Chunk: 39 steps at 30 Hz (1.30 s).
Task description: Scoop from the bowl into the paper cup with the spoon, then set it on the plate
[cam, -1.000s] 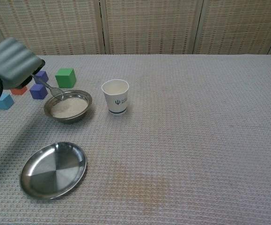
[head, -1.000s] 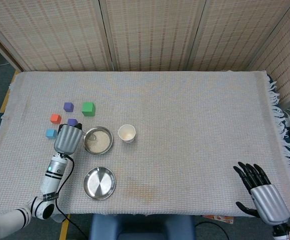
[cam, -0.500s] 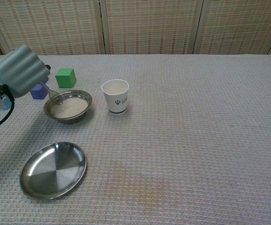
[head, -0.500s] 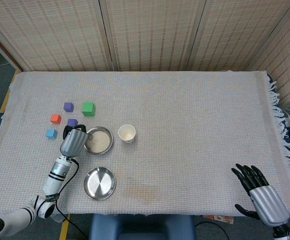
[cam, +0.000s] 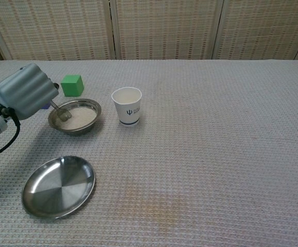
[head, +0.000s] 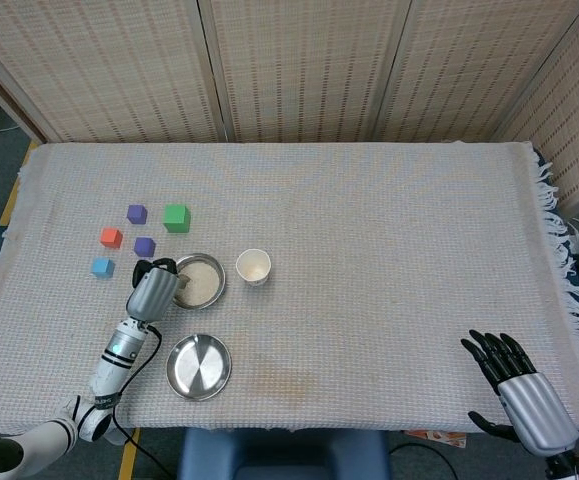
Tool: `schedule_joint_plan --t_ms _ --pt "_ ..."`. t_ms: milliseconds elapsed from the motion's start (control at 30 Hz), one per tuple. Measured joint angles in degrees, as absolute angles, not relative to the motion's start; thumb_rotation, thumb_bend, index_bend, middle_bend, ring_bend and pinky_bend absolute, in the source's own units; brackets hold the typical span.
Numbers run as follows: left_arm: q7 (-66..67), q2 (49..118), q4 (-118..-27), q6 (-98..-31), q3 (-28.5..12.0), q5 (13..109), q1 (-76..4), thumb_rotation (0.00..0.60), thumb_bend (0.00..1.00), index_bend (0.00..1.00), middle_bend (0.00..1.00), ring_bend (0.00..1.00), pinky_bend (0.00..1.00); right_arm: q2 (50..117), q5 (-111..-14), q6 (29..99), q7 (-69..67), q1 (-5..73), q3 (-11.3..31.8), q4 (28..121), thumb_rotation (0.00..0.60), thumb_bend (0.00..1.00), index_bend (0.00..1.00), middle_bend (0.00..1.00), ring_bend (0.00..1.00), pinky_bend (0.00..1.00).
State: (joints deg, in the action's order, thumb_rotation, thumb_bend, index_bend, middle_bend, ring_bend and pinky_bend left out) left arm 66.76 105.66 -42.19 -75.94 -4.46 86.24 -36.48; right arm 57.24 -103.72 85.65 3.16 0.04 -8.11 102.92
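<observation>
I see a counter [head: 389, 230] covered by a beige woven cloth, with woven screen panels [head: 299, 70] behind it. On my left side lie five small cubes: one green cube [head: 176, 217], two purple cubes [head: 137, 213] [head: 145, 246], one orange cube [head: 111, 237] and one light blue cube [head: 102, 267], so five blocks in all, grouped just behind and beside the bowl. None of them sits between the bowl and the cup.

There is one round steel bowl [head: 212, 291] holding a pale, sandy powder, one white paper cup [head: 254, 267] with a dark logo standing upright just beside it, and one shallow round steel plate [head: 198, 366] nearer to me, apart from both.

My left hand [head: 153, 292] hangs over the bowl's left rim, its grey back turned up, fingers curled around the handle of a small metal spoon [cam: 61, 112]. In the chest view the spoon slants down from the hand and its head lies in the powder at the bowl's left side. How much is loaded on it I cannot tell.

My right hand [head: 524, 388] hovers over the counter's near right corner, well apart from everything, its dark fingers spread and holding nothing.
</observation>
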Motion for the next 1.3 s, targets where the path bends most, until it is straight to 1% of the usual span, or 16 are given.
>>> schedule_joint_plan --t_ms 233,433,633,933,1067,1167,1300 --pt "64.96 106.13 -43.47 -75.53 -4.54 85.84 -36.05 0.6 0.62 0.94 1.0 1.0 1.0 57.38 -103.71 85.82 3.3 -0.06 -8.05 102.99 0.6 0.06 0.0 0.0 0.0 0.0" --pt "60.83 106.09 -47.2 -74.41 -6.84 82.77 -35.46 0.6 0.62 0.94 1.0 1.0 1.0 57.37 -103.21 85.38 3.12 0.07 -7.95 102.96 0.6 0.06 0.0 0.0 0.0 0.0" --pt "57.75 104.18 -52.61 -72.94 -9.55 79.34 -35.17 0.6 0.64 0.94 1.0 1.0 1.0 57.29 -103.12 85.06 3.13 0.19 -7.99 103.09 0.6 0.06 0.0 0.0 0.0 0.0" --pt "53.21 98.47 -64.87 -68.46 -14.18 70.91 -34.56 0.6 0.64 0.94 1.0 1.0 1.0 57.54 -102.75 84.5 3.84 0.23 -7.99 103.34 0.6 0.06 0.0 0.0 0.0 0.0" --pt "48.75 95.1 -70.38 -64.27 -16.36 65.0 -34.21 0.6 0.64 0.94 1.0 1.0 1.0 57.61 -102.55 84.04 4.09 0.34 -8.03 103.48 0.6 0.06 0.0 0.0 0.0 0.0" --pt "45.88 92.7 -73.18 -61.42 -17.7 60.75 -34.15 0.6 0.64 0.94 1.0 1.0 1.0 57.61 -102.27 83.69 4.16 0.45 -8.03 103.55 0.6 0.06 0.0 0.0 0.0 0.0" --pt "42.65 90.34 -75.37 -59.11 -18.38 57.33 -34.25 0.6 0.64 0.94 1.0 1.0 1.0 57.68 -102.09 83.31 4.3 0.59 -8.01 103.6 0.6 0.06 0.0 0.0 0.0 0.0"
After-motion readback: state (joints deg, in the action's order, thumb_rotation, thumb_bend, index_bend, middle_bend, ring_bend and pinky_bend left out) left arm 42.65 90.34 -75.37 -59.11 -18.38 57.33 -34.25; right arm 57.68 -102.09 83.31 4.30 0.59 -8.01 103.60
